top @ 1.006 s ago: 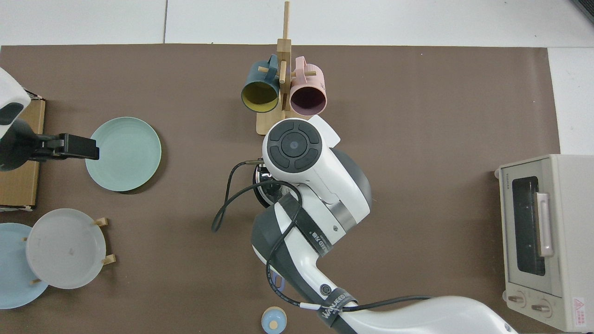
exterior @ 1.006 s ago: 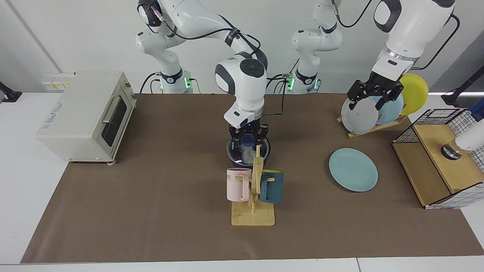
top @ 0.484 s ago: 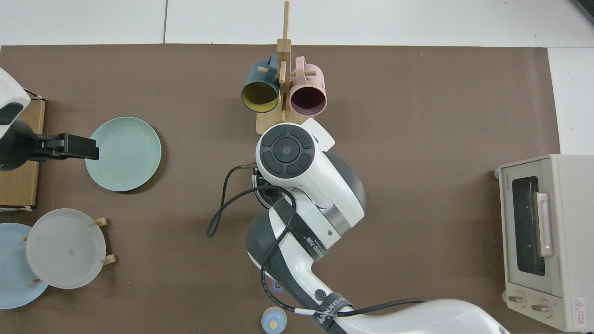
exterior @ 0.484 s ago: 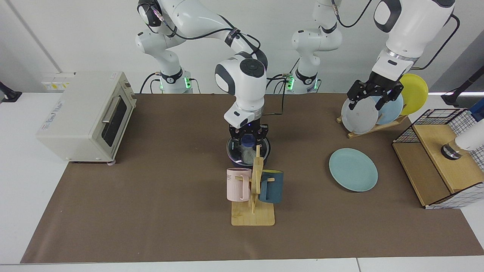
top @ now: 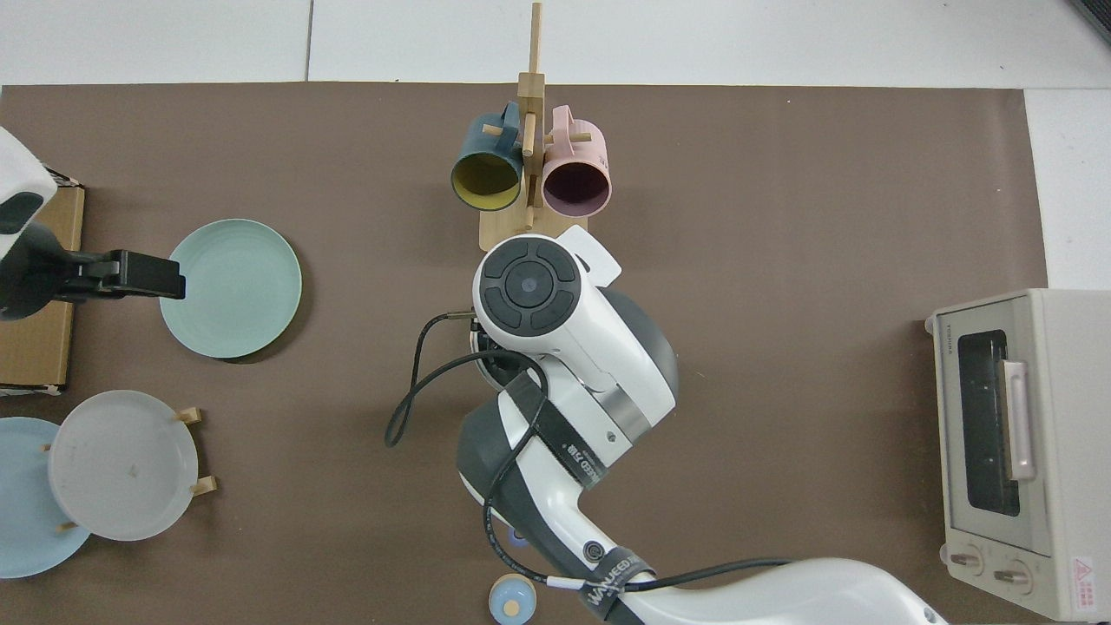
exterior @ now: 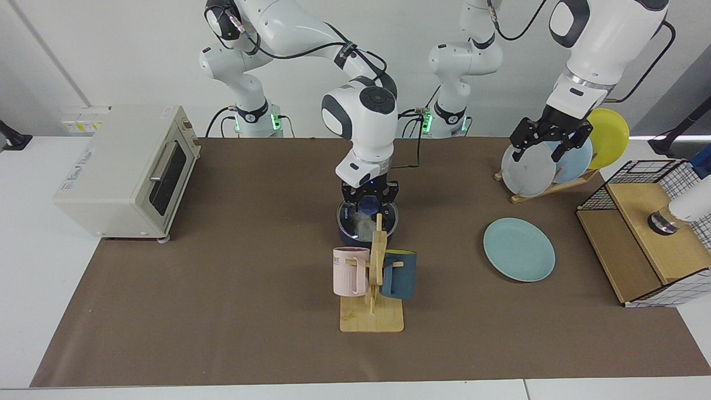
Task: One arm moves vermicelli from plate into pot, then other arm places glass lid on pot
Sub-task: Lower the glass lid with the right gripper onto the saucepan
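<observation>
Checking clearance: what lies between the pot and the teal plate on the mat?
Nothing. In the facing view the stretch of brown mat between the pot and the plate is bare.

You can see a small warning label on the oven [top: 1015, 451], top view, well away from the jaws. The arm's black cable band [top: 608, 583] carries white lettering, not readable for certain.
</observation>
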